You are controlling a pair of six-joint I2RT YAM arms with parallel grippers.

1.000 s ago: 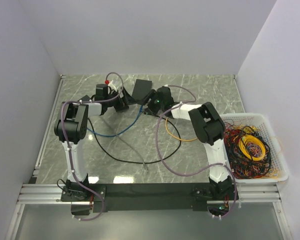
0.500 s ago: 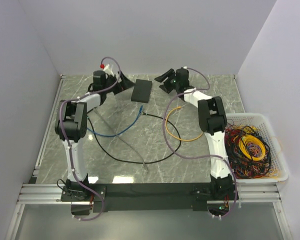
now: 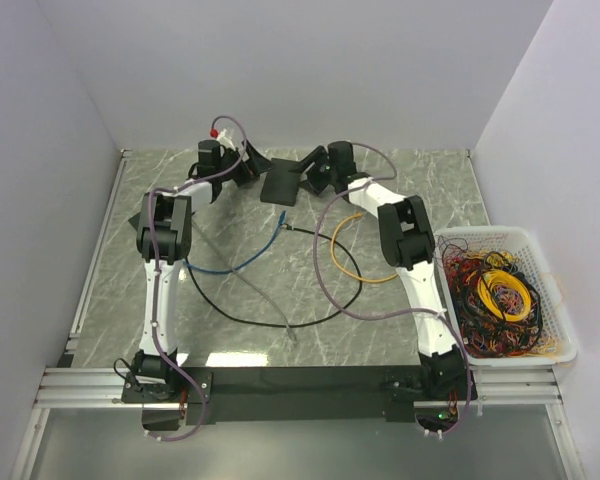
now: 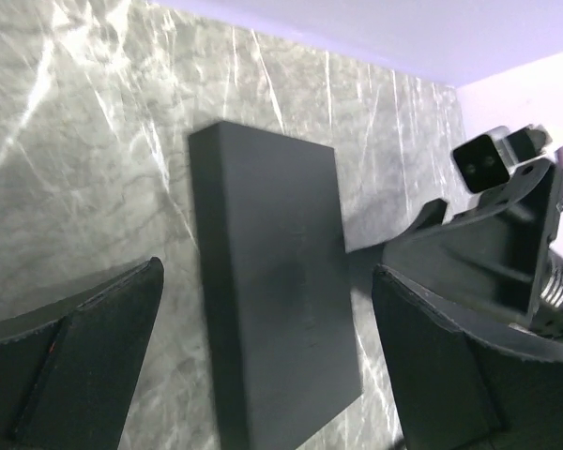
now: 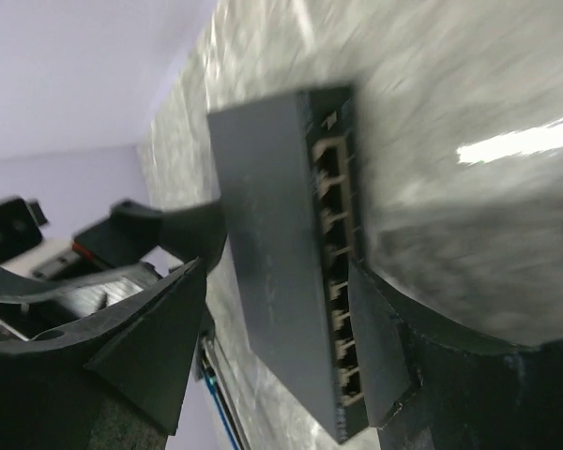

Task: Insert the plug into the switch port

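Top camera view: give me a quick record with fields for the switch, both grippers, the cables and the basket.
switch: flat on the table, far middle
left gripper: open, both fingers on the left side of the switch
right gripper: jaws apart beside the switch, grip unclear
orange cable: loose on the table, apart from the switch
blue cable: loose, mid-table
black cable: loose, mid-table
basket: right edge, full of coiled cables

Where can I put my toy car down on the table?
Bare: the far right corner past the right arm, and the strip left of the left arm. Crowded: cables mid-table, and the switch between the left gripper and right gripper.
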